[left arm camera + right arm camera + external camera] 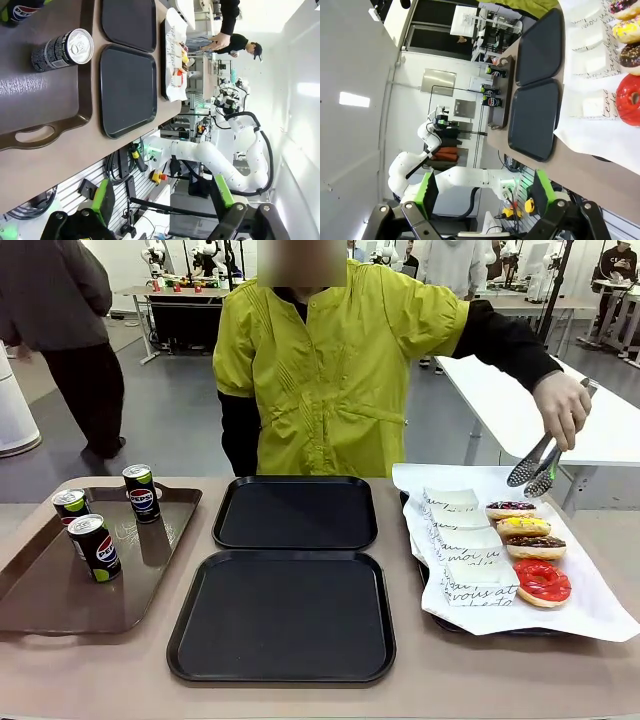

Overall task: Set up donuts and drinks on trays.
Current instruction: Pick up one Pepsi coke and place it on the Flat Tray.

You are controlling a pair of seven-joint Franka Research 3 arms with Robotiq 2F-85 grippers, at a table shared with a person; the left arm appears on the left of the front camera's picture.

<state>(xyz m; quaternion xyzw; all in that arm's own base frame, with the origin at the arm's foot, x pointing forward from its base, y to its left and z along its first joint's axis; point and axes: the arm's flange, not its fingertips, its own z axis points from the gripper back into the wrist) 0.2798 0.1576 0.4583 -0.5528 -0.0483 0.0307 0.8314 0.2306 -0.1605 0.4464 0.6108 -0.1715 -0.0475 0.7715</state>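
Note:
Two black trays lie in the middle of the table, one far (295, 512) and one near (282, 615), both bare. Three Pepsi drinks (95, 547) stand on a brown tray (40, 610) at the left. Several donuts (542, 582) lie in a row on a white-paper-lined tray at the right, beside paper holders (465, 550). My left gripper (162, 197) is open, hanging off the table's near left side, with one can (62, 49) and the trays (127, 90) ahead of it. My right gripper (485, 192) is open too, off the table's near right, with the red donut (630, 100) ahead.
A person in a yellow-green top stands at the far side, holding metal tongs (535, 465) above the donut tray. The white paper (600, 610) overhangs the tray's right side. A white table (500, 400) stands behind at the right.

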